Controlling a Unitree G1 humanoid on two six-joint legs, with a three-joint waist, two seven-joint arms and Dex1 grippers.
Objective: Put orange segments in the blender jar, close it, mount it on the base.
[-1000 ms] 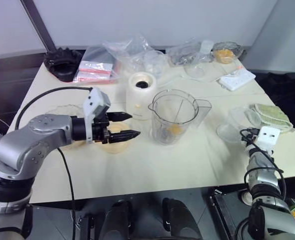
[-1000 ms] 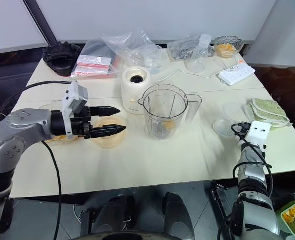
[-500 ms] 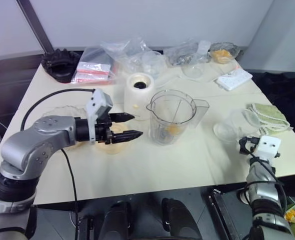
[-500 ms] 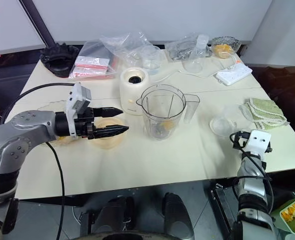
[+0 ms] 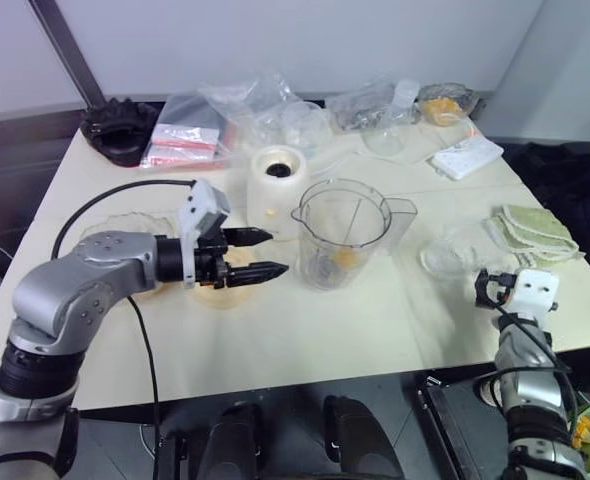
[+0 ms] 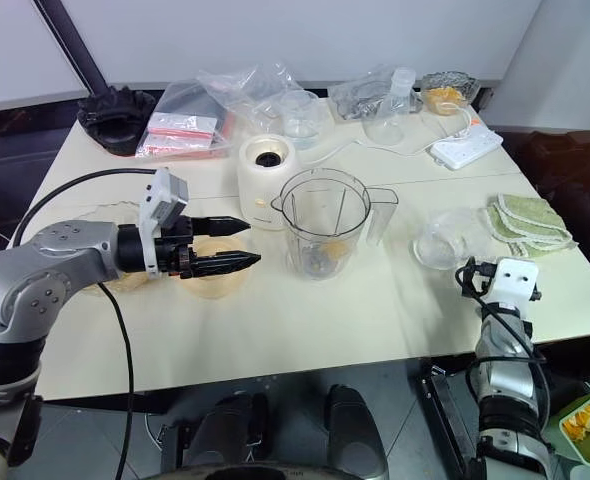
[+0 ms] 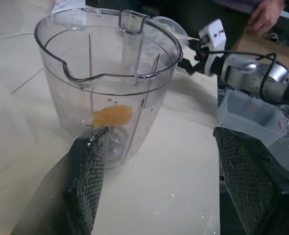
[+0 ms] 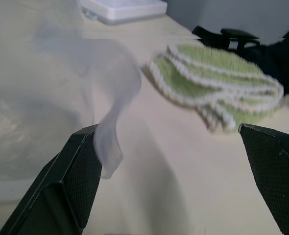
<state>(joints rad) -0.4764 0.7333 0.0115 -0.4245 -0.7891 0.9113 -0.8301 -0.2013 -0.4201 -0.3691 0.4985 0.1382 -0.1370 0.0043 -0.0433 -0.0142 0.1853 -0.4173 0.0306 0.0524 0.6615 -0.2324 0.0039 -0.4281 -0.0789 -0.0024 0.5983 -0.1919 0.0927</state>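
Beside the blender jar (image 5: 344, 232), left end effector (image 5: 262, 254) parted, empty; right end effector (image 8: 183, 181) seemingly likewise.

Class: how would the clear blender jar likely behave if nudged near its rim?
The blender jar is tall and tapers downward, so it would probably tip rather than slide. Holding only an orange segment, it likely feels light. Its smooth clear wall may be slippery.

Blender jar (image 5: 343, 232) stands upright and lidless just right of the base (image 5: 277, 190), handle facing away from it. One orange segment (image 7: 111, 116) sits at the jar's bottom.
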